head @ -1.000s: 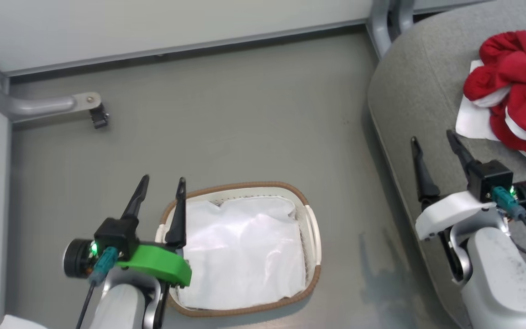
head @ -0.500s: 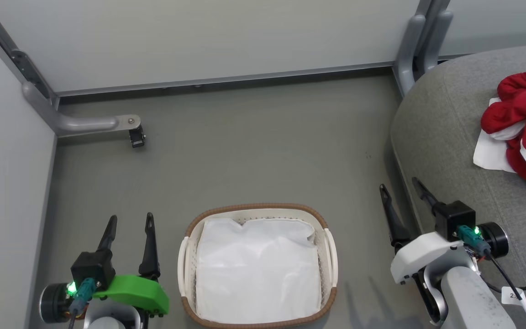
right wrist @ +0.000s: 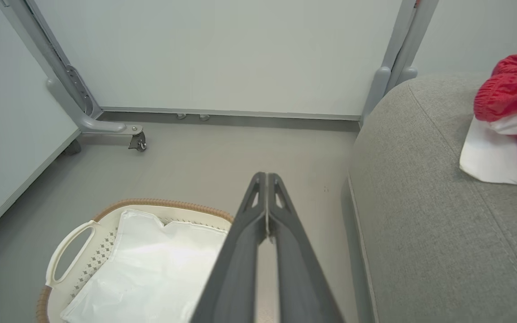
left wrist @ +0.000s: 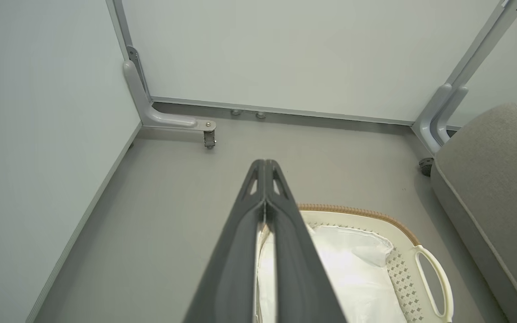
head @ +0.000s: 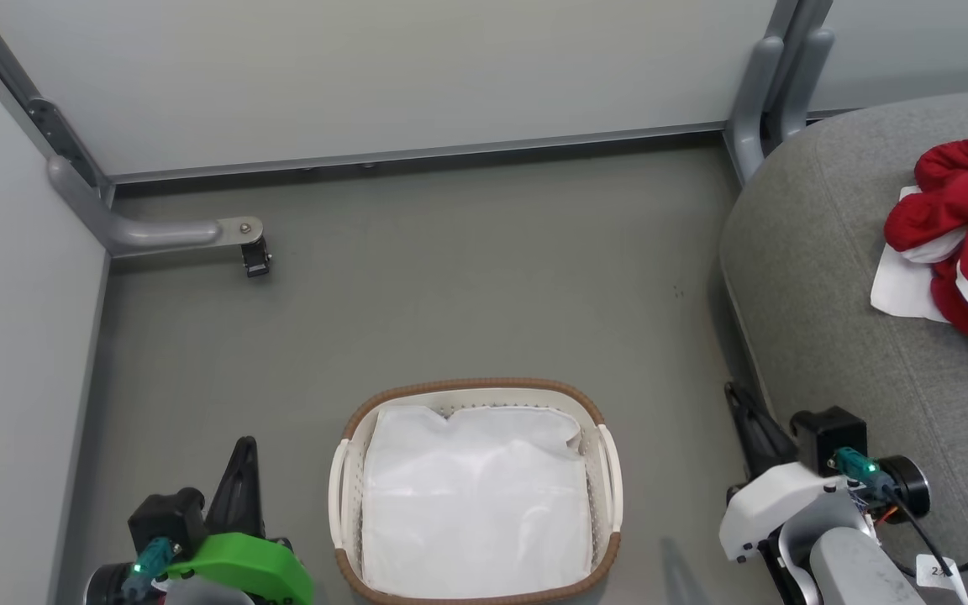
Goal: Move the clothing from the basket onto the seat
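The red and white clothing (head: 967, 231) lies bunched on the grey seat (head: 828, 277) at the right, a small white cloth (head: 900, 286) under it; the same clothing (right wrist: 514, 107) lies on the seat (right wrist: 420, 202) in the right wrist view. The cream basket (head: 606, 470) with its brown rim stands on the floor at bottom centre, holding just a white lining sheet (head: 476, 504). My left gripper (head: 242, 449) is shut and empty left of the basket (left wrist: 420, 258); its tips (left wrist: 265, 163) meet. My right gripper (head: 734, 395) is shut and empty beside the seat's edge, tips (right wrist: 266, 176) together, with the basket (right wrist: 67, 244) at lower left.
Pale partition walls close off the back and left. A grey bracket foot with a black caster (head: 255, 259) stands on the floor at the left, and a grey post (head: 757, 109) rises beside the seat's back corner. Grey floor (head: 467, 277) stretches between walls, basket and seat.
Both grippers have closed from wide open and drawn back toward the bottom of the head view. The camera swung left and up earlier, then steadied.
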Controlling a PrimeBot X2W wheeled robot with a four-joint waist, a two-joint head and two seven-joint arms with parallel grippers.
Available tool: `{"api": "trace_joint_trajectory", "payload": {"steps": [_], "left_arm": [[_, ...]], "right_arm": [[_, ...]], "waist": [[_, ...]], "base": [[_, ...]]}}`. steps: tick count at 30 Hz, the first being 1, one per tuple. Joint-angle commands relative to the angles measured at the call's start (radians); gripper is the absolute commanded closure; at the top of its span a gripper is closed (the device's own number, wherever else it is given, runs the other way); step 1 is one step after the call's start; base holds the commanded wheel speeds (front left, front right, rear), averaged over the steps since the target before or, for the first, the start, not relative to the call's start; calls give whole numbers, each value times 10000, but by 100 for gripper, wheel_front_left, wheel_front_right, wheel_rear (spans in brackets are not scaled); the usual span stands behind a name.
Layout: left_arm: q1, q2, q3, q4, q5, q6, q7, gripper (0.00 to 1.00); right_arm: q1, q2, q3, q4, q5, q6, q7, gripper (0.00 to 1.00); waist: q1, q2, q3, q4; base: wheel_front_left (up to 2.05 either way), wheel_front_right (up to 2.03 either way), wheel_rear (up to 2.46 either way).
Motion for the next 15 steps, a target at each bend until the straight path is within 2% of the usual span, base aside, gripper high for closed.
{"api": "trace_joint_trajectory", "payload": {"steps": [1,15], "left_arm": [[-56,15,105,-132,-414,-19,128,100],[-67,24,400,-522,-2876,-113,779,100]], "right_arm": [[-110,-16,-124,-147,461,0,128,100],[173,-31,-436,-676,3197,-2,761,100]], "waist": [[1,0,-15,-3],[1,0,-134,-24]], "base": [[0,0,0],[0,0,0]]}}
